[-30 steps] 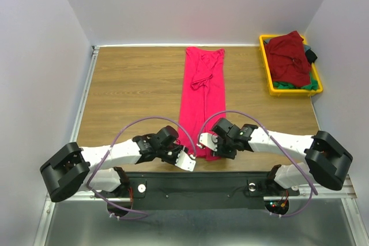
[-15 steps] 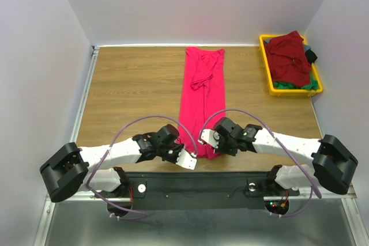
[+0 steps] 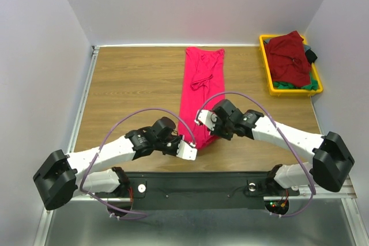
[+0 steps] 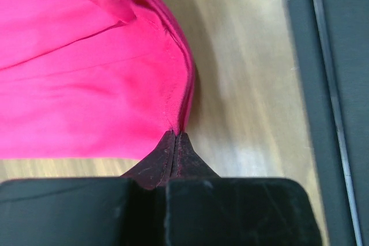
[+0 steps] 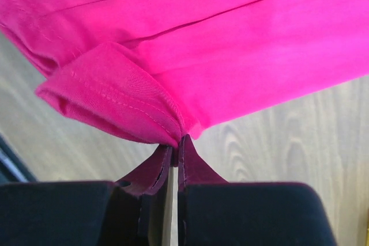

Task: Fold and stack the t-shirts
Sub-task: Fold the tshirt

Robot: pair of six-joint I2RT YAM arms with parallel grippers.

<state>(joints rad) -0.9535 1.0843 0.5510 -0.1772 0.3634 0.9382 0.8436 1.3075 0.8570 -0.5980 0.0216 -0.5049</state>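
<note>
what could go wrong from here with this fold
1. The left gripper and right gripper pinch only the hem edge of the shirt, at their very tips. A corner may slip out when lifted.
2. In the top view the right gripper sits farther up the table than the left, so the fold may land skewed.

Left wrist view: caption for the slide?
Left pincer shut on the hem corner of the bright pink t-shirt over the wooden table.
</note>
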